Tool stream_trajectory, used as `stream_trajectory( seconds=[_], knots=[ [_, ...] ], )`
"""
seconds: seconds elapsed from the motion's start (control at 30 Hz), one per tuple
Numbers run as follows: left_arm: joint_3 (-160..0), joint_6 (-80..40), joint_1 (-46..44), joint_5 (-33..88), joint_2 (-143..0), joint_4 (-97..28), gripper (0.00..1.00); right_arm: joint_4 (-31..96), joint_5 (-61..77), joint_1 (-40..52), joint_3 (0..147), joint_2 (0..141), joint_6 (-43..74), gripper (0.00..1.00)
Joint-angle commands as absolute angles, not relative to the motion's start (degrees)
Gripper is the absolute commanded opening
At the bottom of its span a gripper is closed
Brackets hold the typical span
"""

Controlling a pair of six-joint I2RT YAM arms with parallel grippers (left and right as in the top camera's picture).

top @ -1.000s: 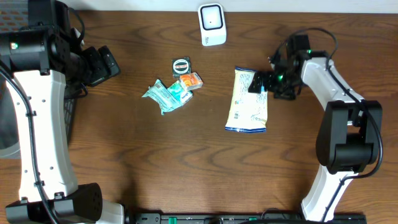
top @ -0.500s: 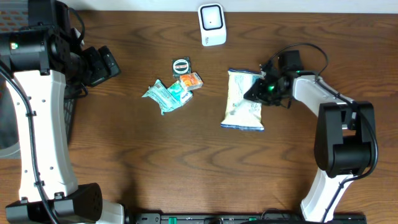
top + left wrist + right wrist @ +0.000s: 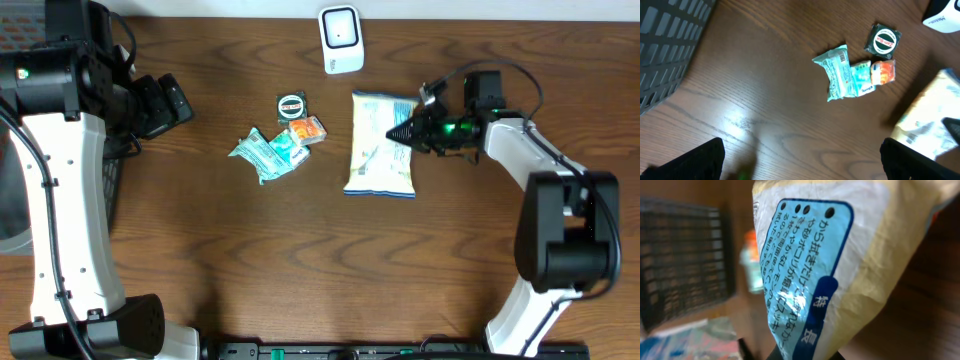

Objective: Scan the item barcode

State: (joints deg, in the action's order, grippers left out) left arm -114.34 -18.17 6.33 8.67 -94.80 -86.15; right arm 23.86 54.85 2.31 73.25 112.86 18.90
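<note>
Right fingers (image 3: 408, 131) pinch the pack of cleaning wipes at its edge — left fingers (image 3: 685, 160) stand spread wide above the desk (image 3: 765, 100).

bare table (image 3: 300, 270) along the near half gives free passage; toward the scanner (image 3: 341, 40), small packets (image 3: 272, 148) and the wipes pack (image 3: 380, 150) flank a narrow lane.

Pale yellow crinkled pack of cleaning wipes, blue panel of Japanese print, lying lengthwise near-to-far right of centre, right edge pinched in the right gripper (image 3: 409, 131), white scanner (image 3: 341, 40) at the far edge, near its far-left corner
</note>
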Motion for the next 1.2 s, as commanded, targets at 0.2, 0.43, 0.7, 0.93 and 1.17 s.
stream_trajectory(
  seconds=[0.2,0.43,0.7,0.93,1.17],
  knots=[
    [-114.8,-18.0,6.5,8.4,-94.3,-86.3,0.98,17.4,72.3,4.0,75.4,97.7,21.5,0.01],
    [-114.8,-18.0,6.5,8.4,-94.3,-86.3,0.98,10.4,72.2,4.2,75.4,94.1,29.8,0.01],
    [-114.8,-18.0,6.5,8.4,-94.3,-86.3,0.98,18.8,60.3,5.3,75.2,94.3,21.8,0.01],
    [-114.8,-18.0,6.5,8.4,-94.3,-86.3,0.98,40.6,24.0,9.6,75.2,101.4,11.2,0.01],
    [-114.8,-18.0,6.5,8.4,-94.3,-86.3,0.98,44.3,14.4,8.0,75.6,106.3,5.5,0.84]
  ],
)
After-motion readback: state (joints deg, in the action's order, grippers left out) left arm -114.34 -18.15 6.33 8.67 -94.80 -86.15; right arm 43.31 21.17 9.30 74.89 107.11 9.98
